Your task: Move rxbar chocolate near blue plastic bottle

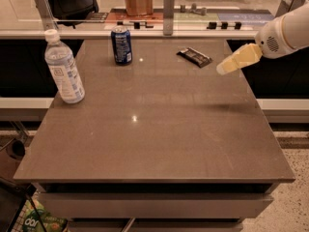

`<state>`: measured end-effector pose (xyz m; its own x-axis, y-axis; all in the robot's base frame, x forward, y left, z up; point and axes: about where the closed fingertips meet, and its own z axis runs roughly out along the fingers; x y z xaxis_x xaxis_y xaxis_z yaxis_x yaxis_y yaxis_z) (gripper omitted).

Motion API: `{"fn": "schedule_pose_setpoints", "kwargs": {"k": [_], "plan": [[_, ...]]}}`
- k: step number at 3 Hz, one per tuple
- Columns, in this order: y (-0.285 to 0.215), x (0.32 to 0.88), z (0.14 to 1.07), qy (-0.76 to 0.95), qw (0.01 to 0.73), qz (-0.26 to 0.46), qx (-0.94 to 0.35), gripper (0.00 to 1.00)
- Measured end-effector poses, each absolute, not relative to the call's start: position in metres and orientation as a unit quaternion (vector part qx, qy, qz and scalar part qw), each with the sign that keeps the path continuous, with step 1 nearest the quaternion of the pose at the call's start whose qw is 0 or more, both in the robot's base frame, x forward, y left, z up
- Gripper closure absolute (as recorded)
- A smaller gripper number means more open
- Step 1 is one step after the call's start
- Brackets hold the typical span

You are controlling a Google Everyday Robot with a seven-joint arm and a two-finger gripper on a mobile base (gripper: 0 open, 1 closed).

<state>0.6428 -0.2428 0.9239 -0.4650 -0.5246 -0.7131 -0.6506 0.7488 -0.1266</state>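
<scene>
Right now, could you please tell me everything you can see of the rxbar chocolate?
The rxbar chocolate is a small flat bar in a dark wrapper with lighter patches. It lies flat, skewed, toward the far right of the table, right of the soda can. Only the table touches it; the gripper hovers apart, to its right.

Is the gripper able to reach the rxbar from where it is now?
Probably yes. The gripper hangs just right of the rxbar, above the table, and nothing stands between them. The can and the bottle stand far to the left, out of the way.
</scene>
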Motion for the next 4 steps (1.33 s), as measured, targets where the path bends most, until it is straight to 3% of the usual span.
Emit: {"fn": "schedule_pose_setpoints", "kwargs": {"k": [4], "plan": [[-0.208, 0.713, 0.885, 0.838, 0.419, 0.145, -0.318, 0.0]]}}
